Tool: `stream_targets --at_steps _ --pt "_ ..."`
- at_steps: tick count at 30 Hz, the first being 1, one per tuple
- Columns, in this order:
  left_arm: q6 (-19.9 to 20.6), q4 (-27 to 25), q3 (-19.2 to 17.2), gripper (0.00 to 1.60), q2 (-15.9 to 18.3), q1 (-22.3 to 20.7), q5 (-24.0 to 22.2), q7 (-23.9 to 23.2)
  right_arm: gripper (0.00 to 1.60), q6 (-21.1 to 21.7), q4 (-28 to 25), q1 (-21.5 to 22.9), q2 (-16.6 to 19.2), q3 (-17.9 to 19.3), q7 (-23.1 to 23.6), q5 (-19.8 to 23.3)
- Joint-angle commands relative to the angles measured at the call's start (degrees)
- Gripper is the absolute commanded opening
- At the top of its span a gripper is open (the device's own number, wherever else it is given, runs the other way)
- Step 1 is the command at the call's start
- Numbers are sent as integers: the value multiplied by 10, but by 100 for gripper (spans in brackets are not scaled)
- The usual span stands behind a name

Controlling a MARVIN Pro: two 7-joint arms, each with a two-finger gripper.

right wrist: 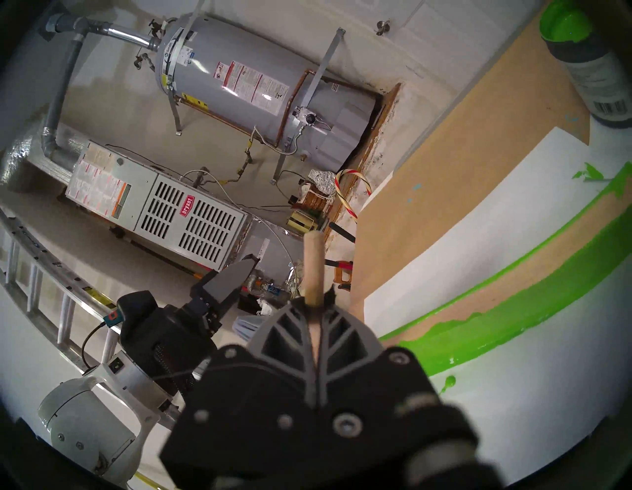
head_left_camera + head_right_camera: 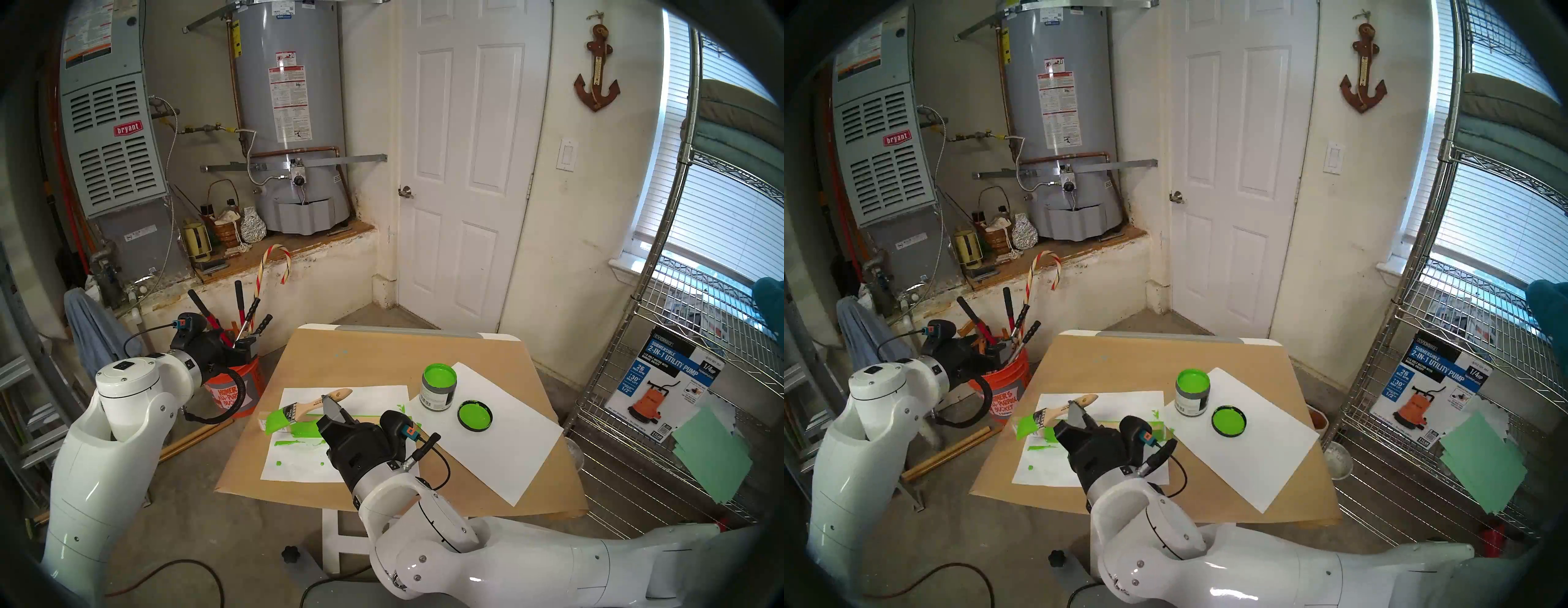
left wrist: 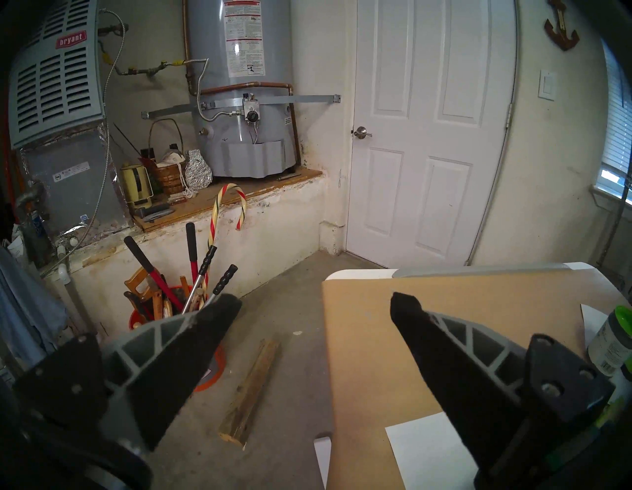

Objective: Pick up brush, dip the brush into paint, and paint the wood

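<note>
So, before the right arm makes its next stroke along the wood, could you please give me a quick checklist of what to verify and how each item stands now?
1. Right gripper shut on the brush handle: ok; the right wrist view shows its fingers clamped on it.
2. Bristles loaded with green paint: ok.
3. Bristles touching the wood: cannot tell; they sit at its left end, contact unclear.
4. Bare wood left to paint: ok; an unpainted band runs along the strip in the right wrist view.
5. Left gripper clear of the work: ok; open, empty, off the table's left edge.
6. Paint jar upright and open, lid beside it: ok.
</note>
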Motion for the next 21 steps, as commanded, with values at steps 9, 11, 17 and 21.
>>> stream_targets --at_steps 9,11,17,21 --pt "-7 -11 -8 160 2 -5 2 0 0 -53 12 66 -26 -41 -27 13" --pt "-7 -11 -8 160 2 -5 2 0 0 -60 13 71 -29 -48 -31 15" --pt "-7 -11 -8 160 2 -4 2 0 0 -79 20 89 -36 -66 -41 19" --pt "-7 -11 -8 160 2 -4 2 0 0 -94 24 101 -39 -78 -56 19"
